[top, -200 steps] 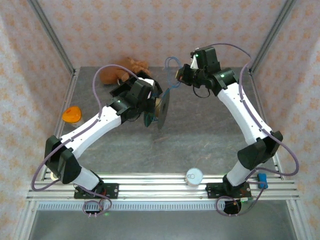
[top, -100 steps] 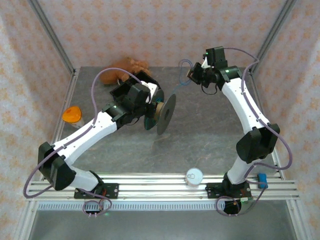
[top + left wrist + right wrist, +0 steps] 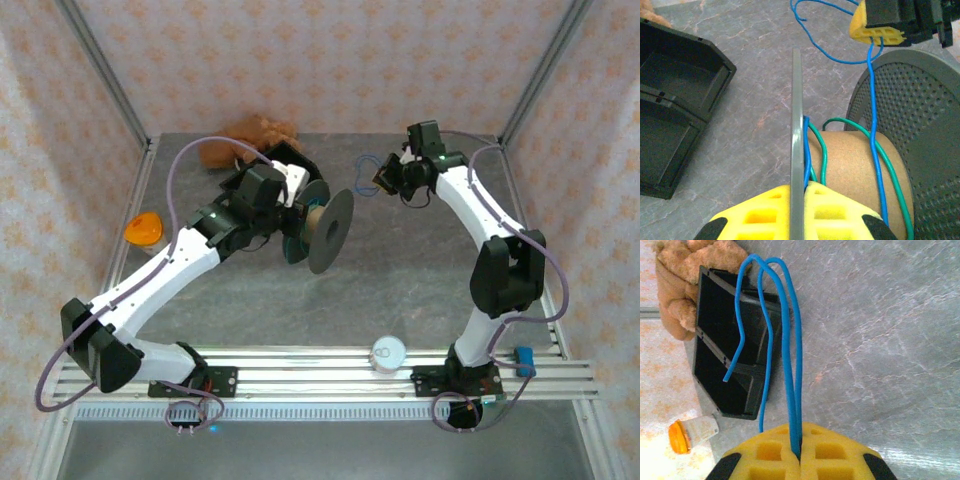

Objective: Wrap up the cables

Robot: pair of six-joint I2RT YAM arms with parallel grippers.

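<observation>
The left end effector [image 3: 797, 196] has its yellow pads pressed on the thin grey rim of one flange of the spool [image 3: 850, 160] and holds it above the middle of the counter [image 3: 400, 285], a little toward the far edge. The spool lies on its side, so the second, dotted flange stands to the right of the cork-coloured core.

Both wires are on this core. The green wire [image 3: 824, 160] makes a few loose turns around it. The blue wire [image 3: 870, 85] lies beside the green one, crosses it, and then goes up from the core to the right end effector [image 3: 800, 432]. There the pads are closed and pinch the blue wire between them. Past the pads the blue wire stands out in long narrow loops, and one free end hangs in the air.

A black tray [image 3: 725, 345] sits near the far edge, toward the far-left corner. A wall divides it into two compartments, and both show bare black floor. A brown plush toy [image 3: 250, 135] lies just beside the tray at the far edge. A jar [image 3: 143, 229] with an orange lid is at the left edge; I cannot tell what is inside. A white cup [image 3: 388, 352] stands on the metal rail at the near edge, between the two arm bases; what it contains I cannot tell.
</observation>
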